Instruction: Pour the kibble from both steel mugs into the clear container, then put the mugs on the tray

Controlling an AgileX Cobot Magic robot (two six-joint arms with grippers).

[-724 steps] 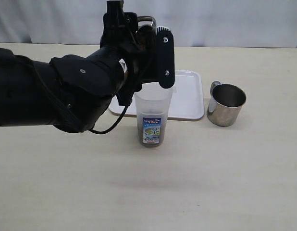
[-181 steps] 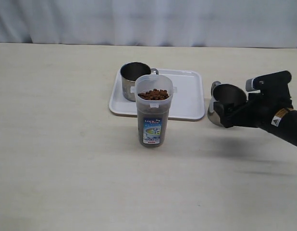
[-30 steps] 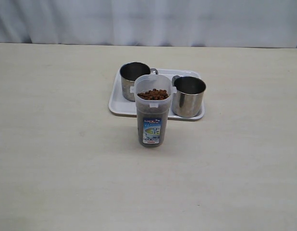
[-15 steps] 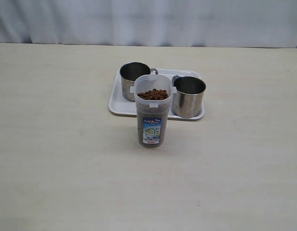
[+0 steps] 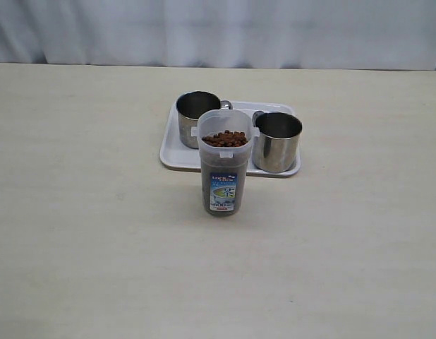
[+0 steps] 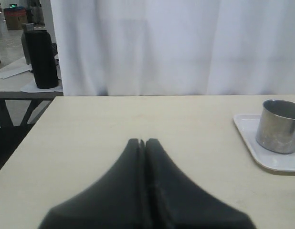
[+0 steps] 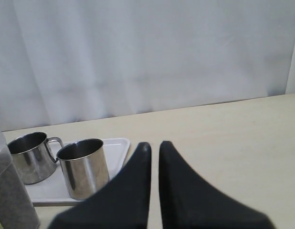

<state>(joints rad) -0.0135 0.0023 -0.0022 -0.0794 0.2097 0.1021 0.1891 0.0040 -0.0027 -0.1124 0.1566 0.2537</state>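
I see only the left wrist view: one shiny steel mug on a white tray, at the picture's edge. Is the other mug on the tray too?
Observer: Yes. The second shiny steel mug stands upright on the flat white tray, beside the first steel mug.
Operator: Where is the kibble?
Observer: The small brown kibble fills the tall clear plastic container almost to its rim, in front of the tray.
Operator: And the right gripper?
Observer: The right gripper is shut and holds nothing.

Left black tapered gripper (image 6: pixel 142 143): jaws pressed flat together. Right black tapered gripper (image 7: pixel 154 145): jaws drawn in, thin slit between
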